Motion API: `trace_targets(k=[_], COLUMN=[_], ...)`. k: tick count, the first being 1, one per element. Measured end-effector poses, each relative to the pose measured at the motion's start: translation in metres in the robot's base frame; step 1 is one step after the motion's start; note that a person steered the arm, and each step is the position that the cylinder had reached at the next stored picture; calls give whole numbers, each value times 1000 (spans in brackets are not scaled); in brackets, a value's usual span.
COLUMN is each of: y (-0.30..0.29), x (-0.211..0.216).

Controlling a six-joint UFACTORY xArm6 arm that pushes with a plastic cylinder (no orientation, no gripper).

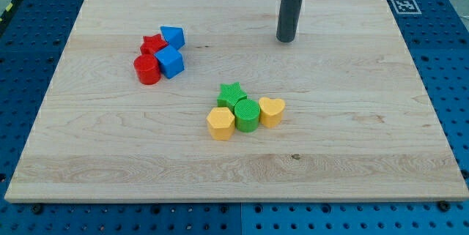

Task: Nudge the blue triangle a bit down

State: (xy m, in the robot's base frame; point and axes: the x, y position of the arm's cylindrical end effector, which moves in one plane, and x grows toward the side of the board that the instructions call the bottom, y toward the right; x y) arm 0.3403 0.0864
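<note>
In the camera view, my tip (285,40) rests on the wooden tabletop (352,140) near the view's top, a little right of centre. I carry no jaws at all, only this straight dark rod, so there is nothing on me to open or close.

The blue triangle (173,36) lies toward the view's upper left, well apart from my tip and to its left. It is the topmost piece of a tight cluster: the red star (152,44) touches it on its left, the blue cube (170,62) sits just below it, and the red cylinder (147,69) stands at the cluster's lower left, against the cube.

A second cluster sits near the middle of the tabletop, below and slightly left of my tip. There the green star (231,94) is at the top, the green cylinder (248,114) just below it, the yellow hexagon (220,123) at the lower left, and the yellow heart (272,110) on the right, all pressed close together.

A black-and-white marker tag (404,5) is fixed at the tabletop's upper right corner.
</note>
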Motion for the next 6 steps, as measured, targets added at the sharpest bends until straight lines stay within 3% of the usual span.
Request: trace_targets(k=[2, 4, 6], y=[-3, -108, -172], x=[-5, -39, -23])
